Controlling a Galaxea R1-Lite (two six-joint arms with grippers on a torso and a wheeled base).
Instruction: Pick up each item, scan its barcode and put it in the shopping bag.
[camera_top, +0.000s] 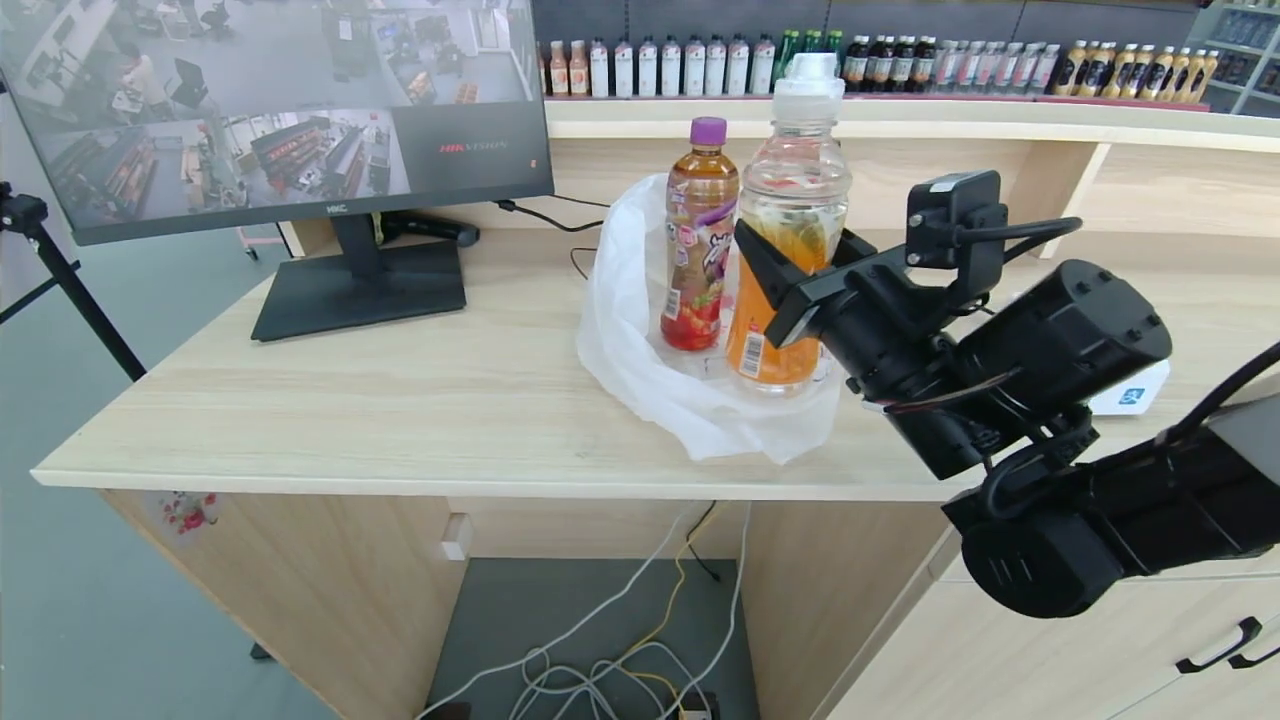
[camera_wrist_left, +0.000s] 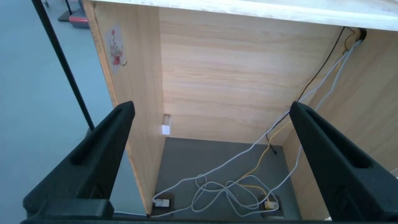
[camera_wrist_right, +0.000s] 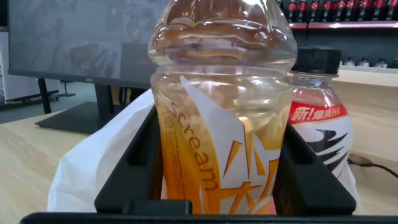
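Far left, on the wooden counter (camera_top: 400, 400): monitor (camera_top: 280, 110) on its stand. Lower left, below the counter's edge: left gripper (camera_wrist_left: 211, 112), spread wide with nothing between, facing loose cables (camera_wrist_left: 230, 186) on the floor. Centre of the counter: shopping bag (camera_top: 620, 340), white, slumped open. Upright in it, just beside each other: purple-capped bottle (camera_top: 700, 250), then big bottle (camera_top: 795, 190) with white cap and orange label. Around the big bottle's labelled middle: right gripper (camera_top: 785, 275), clamped on it from the robot's right. Far right, partly hidden behind the arm: white box (camera_top: 1135, 395), perhaps the scanner, too little visible to tell. Step in hand, as judged: bagging, the big bottle still held and being brought down into the shopping bag. Next move, as judged: calls for setting the big bottle down in the bag, parting the fingers gently, then drawing straight back, without dragging the loose plastic or knocking the purple-capped bottle. Head view: supplies the layout, namely both caps, the bag's place on the counter and the arm's line of approach. Right wrist view: supplies the grip itself, with fingers (camera_wrist_right: 134, 168) pressed against both flanks of the big bottle (camera_wrist_right: 221, 93), and adds a dark-capped bottle (camera_wrist_right: 317, 124) with red and white label close behind it; a separate bottle from the purple-capped one. Left wrist view: supplies the idle gripper's open spread under the counter.
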